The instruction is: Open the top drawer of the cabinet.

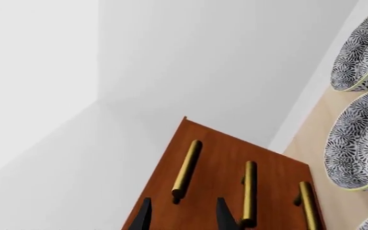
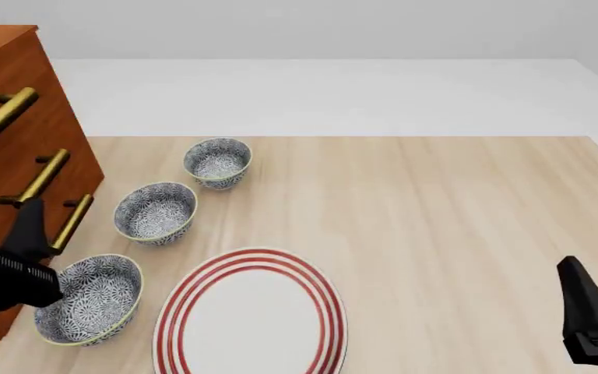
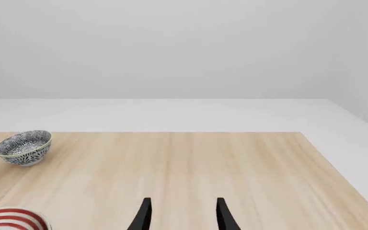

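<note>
Top drawer (image 2: 13, 78) sits closed, flush in the cabinet (image 2: 29, 167) at the worktop's (image 2: 434, 218) far-left edge; its brass handle (image 2: 1, 117) is untouched. Left hand (image 1: 182, 215) faces the cabinet front with fingers apart, holding nothing, near the handles. Three patterned bowls (image 2: 156, 212) line up beside the cabinet, striped plate (image 2: 249, 315) nearer. Right hand (image 3: 182, 215), fingers apart and empty, hangs over bare worktop, well apart.
</note>
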`<state>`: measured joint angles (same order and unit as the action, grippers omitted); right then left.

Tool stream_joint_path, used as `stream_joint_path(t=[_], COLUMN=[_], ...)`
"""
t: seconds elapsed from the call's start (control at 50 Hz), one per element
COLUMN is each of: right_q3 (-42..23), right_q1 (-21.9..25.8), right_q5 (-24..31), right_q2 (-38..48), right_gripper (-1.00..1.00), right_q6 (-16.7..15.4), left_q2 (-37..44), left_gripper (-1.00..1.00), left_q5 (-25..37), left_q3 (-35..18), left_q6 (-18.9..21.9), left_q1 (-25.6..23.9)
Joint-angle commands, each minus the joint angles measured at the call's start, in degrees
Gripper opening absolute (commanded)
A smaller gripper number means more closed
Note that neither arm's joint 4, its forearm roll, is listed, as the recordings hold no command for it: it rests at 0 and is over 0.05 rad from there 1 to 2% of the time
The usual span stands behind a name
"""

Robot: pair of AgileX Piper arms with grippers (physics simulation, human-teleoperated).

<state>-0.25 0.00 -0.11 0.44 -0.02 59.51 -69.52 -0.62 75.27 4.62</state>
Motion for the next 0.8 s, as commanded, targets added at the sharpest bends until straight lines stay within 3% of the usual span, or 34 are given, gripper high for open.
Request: stream_joint_path(t=[0.02,0.8], right_q3=[0.0,0.0], right_q1=[0.0,0.0], right_q5=[0.0,0.0], right_q2=[0.0,0.0], right_gripper=[1.0,1.0], right_q6=[0.0,0.0], left_q2=[2.0,8.6], left_gripper=[1.0,1.0], left_q5=[-0.4,-0.4], left_q3=[-2.0,-7.1], left_q6=[1.0,2.3], left_q1=[0.8,2.0])
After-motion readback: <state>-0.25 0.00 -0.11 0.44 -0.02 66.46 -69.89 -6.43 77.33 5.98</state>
